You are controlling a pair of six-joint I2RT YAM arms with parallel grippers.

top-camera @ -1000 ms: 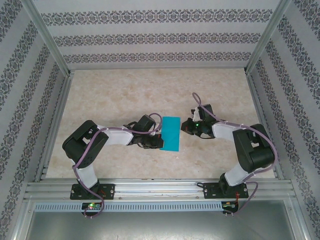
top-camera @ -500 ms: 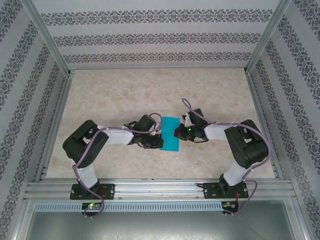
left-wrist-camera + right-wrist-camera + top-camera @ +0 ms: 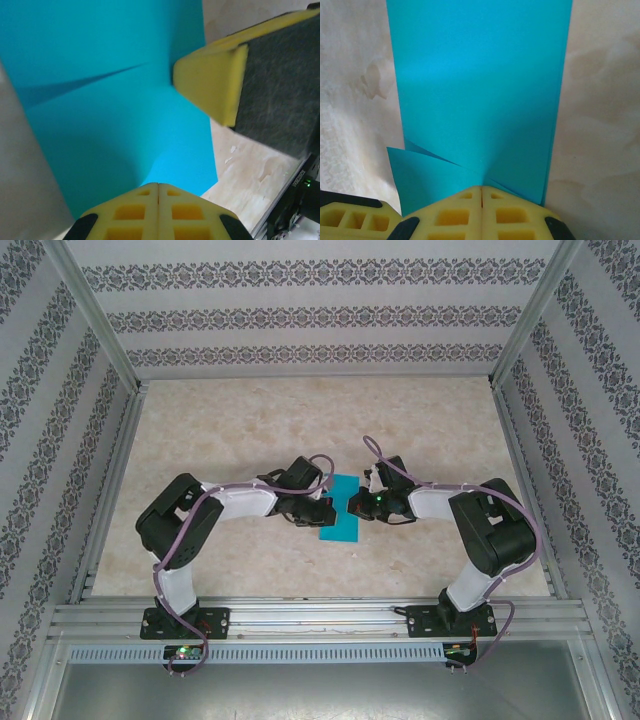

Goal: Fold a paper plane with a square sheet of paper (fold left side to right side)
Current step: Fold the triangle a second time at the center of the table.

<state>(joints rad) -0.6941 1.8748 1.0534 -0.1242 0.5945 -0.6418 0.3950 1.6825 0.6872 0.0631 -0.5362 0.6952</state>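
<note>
We are judging the square sheet of paper [image 3: 338,528] light and floppy, best pinched at an edge. It is lying mid tabletop [image 3: 250,430], teal, folded into a narrow strip. The left gripper [image 3: 318,512] is holding it, jaws closed; the right gripper [image 3: 357,506] is touching it, jaws unclear to us.
</note>
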